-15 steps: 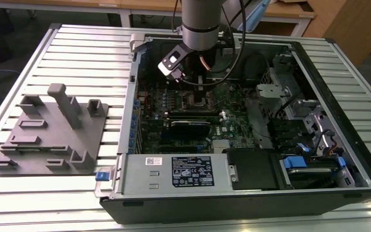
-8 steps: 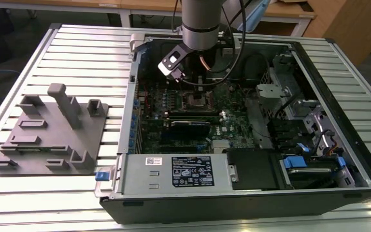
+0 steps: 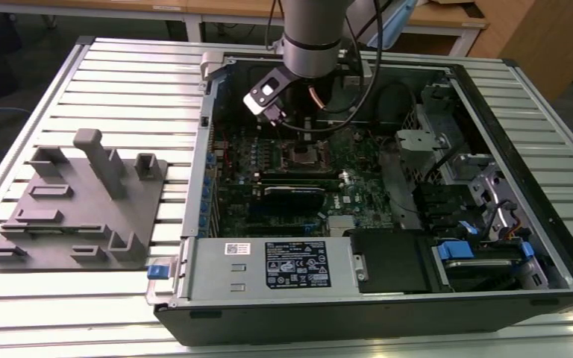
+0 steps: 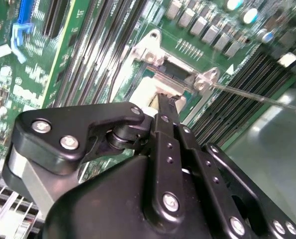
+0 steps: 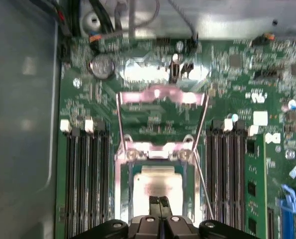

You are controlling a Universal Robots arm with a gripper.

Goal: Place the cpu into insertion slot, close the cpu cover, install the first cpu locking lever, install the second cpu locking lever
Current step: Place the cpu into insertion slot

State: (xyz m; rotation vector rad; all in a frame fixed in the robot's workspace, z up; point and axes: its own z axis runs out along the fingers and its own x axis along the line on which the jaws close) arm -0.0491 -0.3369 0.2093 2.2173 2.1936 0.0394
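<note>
View: exterior view
Desk point(image 3: 117, 313): slatted metal, carrying an open case point(image 3: 366, 321) that takes the middle and the exterior view's right.
Block point(image 3: 77, 201): grey moulded fixture on the desk at the exterior view's left, apart from the case.
Arm point(image 3: 312, 30): reaches from the upper middle of the frame into the case.
Tool point(image 3: 274, 112): upper middle, pointing almost straight down, above the green board point(image 3: 266, 160); its gap cannot be told here.
Slot point(image 3: 307, 155): near the centre of the frame, on the board, just below the tool.

View: first wrist view
Tool point(image 5: 159, 201): narrow, the two black fingers point(image 5: 153, 203) pressed together with nothing between them; the tips hang over the cpu's near edge.
Cpu point(image 5: 157, 181): silver-grey square lying flat inside the slot point(image 5: 186, 174).
Cover point(image 5: 160, 94): raised off the slot, standing at its far side; green board shows through its window.
Lever point(image 5: 202, 186): thin bright rod slanting between the slot and the memory slots point(image 5: 227, 169).
Memory slots: long black rows on both sides of the slot.

View: second wrist view
Tool point(image 4: 167, 102): black linkage ending in one thin tip, fingers together, holding nothing, right over the slot point(image 4: 162, 64).
Cpu point(image 4: 145, 92): pale patch just beside the tip, mostly hidden by the tool; whether the tip touches it I cannot tell.
Lever point(image 4: 252, 94): thin rod sticking out from the metal bracket at the slot's corner, across the memory slots point(image 4: 247, 69).
</note>
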